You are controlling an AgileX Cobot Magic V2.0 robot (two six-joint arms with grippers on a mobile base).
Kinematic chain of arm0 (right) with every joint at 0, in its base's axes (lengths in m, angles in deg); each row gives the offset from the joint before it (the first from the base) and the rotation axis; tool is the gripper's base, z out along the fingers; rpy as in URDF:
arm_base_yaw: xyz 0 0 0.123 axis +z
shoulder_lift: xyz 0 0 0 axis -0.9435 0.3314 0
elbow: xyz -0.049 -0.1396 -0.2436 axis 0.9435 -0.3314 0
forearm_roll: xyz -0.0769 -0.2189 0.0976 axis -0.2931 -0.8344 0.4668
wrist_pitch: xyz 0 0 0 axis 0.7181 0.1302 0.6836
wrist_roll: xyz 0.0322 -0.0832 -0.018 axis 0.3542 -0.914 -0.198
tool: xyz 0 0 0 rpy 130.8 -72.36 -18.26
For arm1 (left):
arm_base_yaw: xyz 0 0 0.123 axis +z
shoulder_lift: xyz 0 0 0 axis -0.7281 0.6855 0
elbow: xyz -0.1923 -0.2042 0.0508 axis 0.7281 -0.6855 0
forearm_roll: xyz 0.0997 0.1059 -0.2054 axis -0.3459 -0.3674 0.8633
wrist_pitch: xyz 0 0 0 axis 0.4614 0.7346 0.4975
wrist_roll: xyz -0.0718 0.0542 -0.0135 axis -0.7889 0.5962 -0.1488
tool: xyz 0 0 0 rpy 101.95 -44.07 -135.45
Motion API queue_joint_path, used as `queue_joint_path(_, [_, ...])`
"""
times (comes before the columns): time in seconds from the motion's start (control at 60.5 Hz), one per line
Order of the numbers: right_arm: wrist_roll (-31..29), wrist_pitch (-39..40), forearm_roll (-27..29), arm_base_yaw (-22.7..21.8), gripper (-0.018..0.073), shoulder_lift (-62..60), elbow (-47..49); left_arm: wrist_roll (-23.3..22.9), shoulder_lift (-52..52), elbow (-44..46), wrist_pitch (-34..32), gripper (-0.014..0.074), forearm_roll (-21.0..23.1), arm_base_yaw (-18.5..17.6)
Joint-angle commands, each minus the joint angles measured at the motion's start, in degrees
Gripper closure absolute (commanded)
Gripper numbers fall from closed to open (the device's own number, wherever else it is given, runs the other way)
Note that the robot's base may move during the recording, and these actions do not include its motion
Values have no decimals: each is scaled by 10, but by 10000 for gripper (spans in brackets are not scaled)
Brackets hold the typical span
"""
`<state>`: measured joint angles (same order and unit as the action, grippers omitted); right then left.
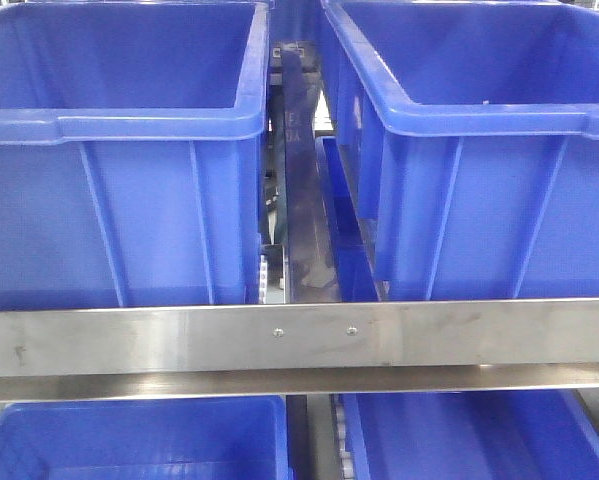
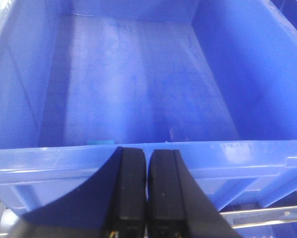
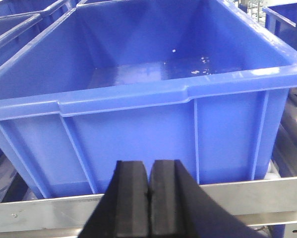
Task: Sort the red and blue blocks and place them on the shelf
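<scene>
A: In the front view, are any blocks on the shelf?

B: None visible; only bins.

A: The left wrist view?

B: Left tool is closed, empty. A small teal edge at the bin's near wall, maybe a block.

A: Right?

B: Right tool is closed, empty. I judge the sorting finished or not started.

The shelf carries two blue bins (side by side).
</scene>
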<state>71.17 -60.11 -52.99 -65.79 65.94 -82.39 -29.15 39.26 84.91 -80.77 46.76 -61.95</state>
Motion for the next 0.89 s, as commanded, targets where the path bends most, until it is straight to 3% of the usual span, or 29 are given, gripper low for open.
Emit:
queue_joint_path(0.0, [2, 49, -1, -3, 512, -12, 13, -1, -3, 16, -37, 474, -2, -2])
queue_joint_path(0.099, [2, 49, -1, -3, 512, -12, 13, 0, -9, 16, -36, 474, -18, -13])
queue_joint_path(0.165, [2, 49, -1, -3, 512, -12, 13, 1, -9, 16, -36, 474, -96, -13])
queue_joint_path(0.232, [2, 49, -1, -3, 512, -12, 13, 1, -13, 16, -36, 474, -139, -12])
queue_joint_path(0.463, [2, 49, -1, -3, 512, -12, 13, 1, -63, 9, -37, 474, -166, -4])
queue_joint_path(0.595, [2, 49, -1, -3, 512, -12, 13, -6, -106, -24, -57, 474, -151, 26])
queue_joint_path(0.877, [2, 49, -1, -3, 512, -12, 13, -7, -242, -141, -106, 474, -7, 108])
